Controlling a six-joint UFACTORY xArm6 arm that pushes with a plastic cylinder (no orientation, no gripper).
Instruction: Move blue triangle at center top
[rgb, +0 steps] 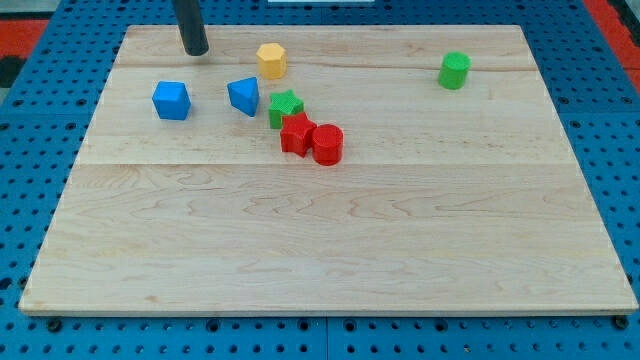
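Rod tip (196, 51) rests on the wooden board (330, 250), up-left of the blue triangular block (243, 96), apart from it. No jaws; it holds nothing. Yellow hexagonal block (271, 60) sits up-right of the triangle

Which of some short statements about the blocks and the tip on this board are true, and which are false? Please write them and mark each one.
1. My tip touches the blue triangle. False: it stands apart from it, toward the view's top left.
2. The red star and the red cylinder touch. True.
3. The green cylinder stands alone near the view's top right. True.
4. The yellow block lies below the green star in the view. False: it lies above it.
5. The blue cube is at the left of the blue triangle. True.
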